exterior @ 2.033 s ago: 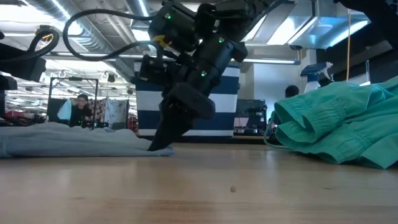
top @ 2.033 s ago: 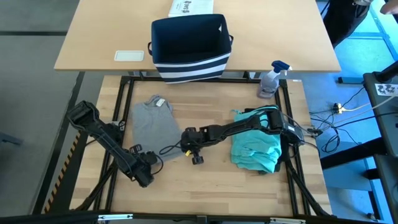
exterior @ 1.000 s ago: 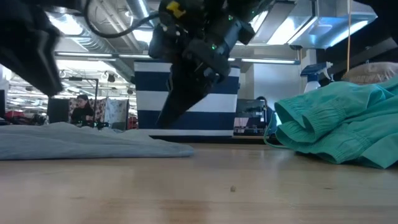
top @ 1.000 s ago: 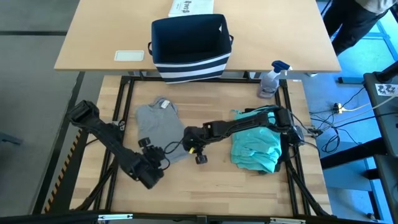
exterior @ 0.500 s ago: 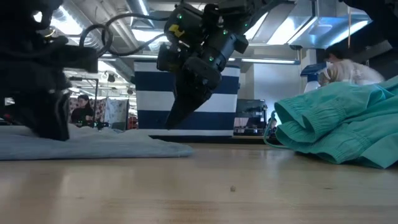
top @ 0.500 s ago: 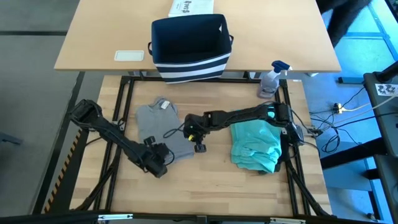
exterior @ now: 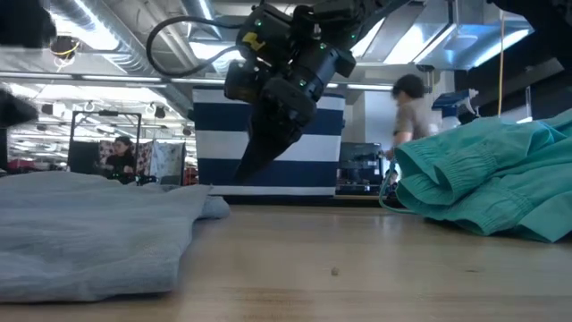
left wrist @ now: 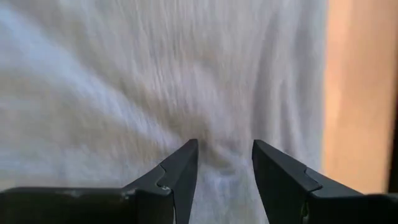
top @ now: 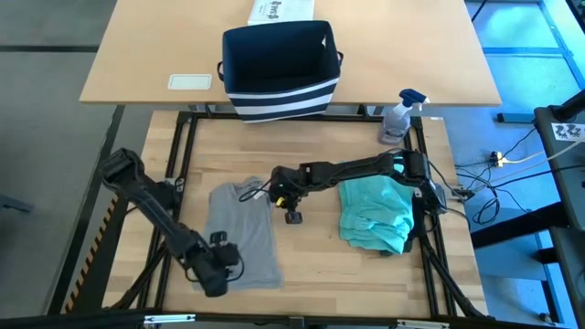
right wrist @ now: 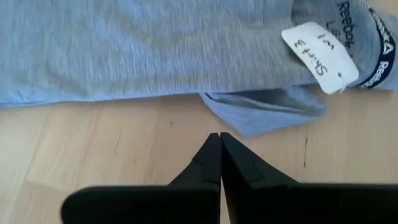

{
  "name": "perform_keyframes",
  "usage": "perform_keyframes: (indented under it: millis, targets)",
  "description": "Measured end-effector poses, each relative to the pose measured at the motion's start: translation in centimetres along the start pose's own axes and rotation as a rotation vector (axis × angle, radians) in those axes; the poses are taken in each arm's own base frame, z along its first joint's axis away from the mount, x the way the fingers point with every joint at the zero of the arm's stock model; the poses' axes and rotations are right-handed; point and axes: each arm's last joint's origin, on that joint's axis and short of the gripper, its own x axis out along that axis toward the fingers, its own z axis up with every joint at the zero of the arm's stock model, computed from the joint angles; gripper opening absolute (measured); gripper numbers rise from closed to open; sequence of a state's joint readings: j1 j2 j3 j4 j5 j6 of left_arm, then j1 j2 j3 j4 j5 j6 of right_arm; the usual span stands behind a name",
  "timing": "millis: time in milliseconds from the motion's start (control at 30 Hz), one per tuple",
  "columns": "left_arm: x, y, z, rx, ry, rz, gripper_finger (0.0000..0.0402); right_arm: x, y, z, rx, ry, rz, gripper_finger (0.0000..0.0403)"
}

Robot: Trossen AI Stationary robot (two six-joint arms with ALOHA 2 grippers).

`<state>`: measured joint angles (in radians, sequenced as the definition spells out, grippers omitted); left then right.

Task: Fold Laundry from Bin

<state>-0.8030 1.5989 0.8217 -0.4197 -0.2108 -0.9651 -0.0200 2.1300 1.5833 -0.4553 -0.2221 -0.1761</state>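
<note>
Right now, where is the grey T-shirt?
In the high view the grey T-shirt lies flat on the table's left half, with the left gripper at its near edge and the teal piece off to its right.

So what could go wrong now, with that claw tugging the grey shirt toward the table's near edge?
The left claw pinches only a small bunch of the grey T-shirt, so the cloth could slip out or wrinkle rather than lie flat. The shirt's lower hem already lies near the table's front edge, so further pulling might drag it over. The shut right claw hovers beside the collar and might snag it.
</note>
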Motion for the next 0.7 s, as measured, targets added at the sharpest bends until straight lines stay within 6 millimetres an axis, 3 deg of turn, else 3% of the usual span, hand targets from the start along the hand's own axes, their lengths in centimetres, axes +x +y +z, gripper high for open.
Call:
perform_keyframes:
  millis: [133,300,533,700]
  targets:
    - [-2.8,-1.4,0.6,0.026,-0.151,0.111,0.0146,0.0,0.0,0.3,-0.006,-0.026,0.015,0.0000]
    - [-5.6,-1.4,1.2,0.036,-0.396,0.299,0.0146,0.1,0.6,0.0,-0.015,-0.120,0.080,0.0000]
    - [-5.1,0.2,1.6,-0.029,-0.400,0.393,0.0146,-0.8,0.8,-4.3,0.119,-0.339,0.064,0.0000]
    - [-3.8,2.0,2.7,-0.079,-0.395,0.438,0.0146,-0.2,0.4,-6.4,0.264,-0.468,-0.047,0.0004]
